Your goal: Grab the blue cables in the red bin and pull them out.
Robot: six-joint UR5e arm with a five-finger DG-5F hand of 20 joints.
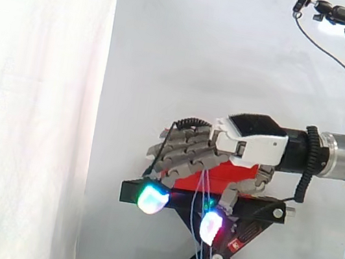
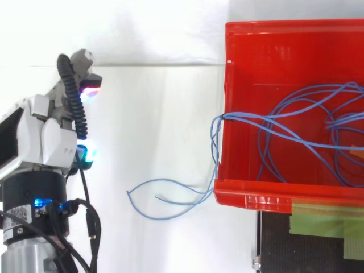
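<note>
The red bin (image 2: pixel 273 57) holds a tangle of blue cables (image 2: pixel 296 136). A few strands run over its left wall and hang down outside, ending in a loose loop (image 2: pixel 165 199) on the floor below. In the side view the strands (image 1: pixel 196 205) drop past the black stand (image 1: pixel 149 195) in line with my hand (image 1: pixel 250 138). From above, my hand (image 2: pixel 40 136) is well to the left of the bin and apart from the hanging strands. It is open, with relaxed, downward-sloping fingers and nothing between them. Its glowing fingertips (image 1: pixel 153 200) hang at the level of the stand's top.
The bin (image 1: pixel 217 176) sits on a black scissor-lift stand (image 2: pixel 310 250) with green tape (image 2: pixel 324 222) along its top. A small camera on a pole (image 1: pixel 335 12) stands at the upper right. A white curtain hangs at the left.
</note>
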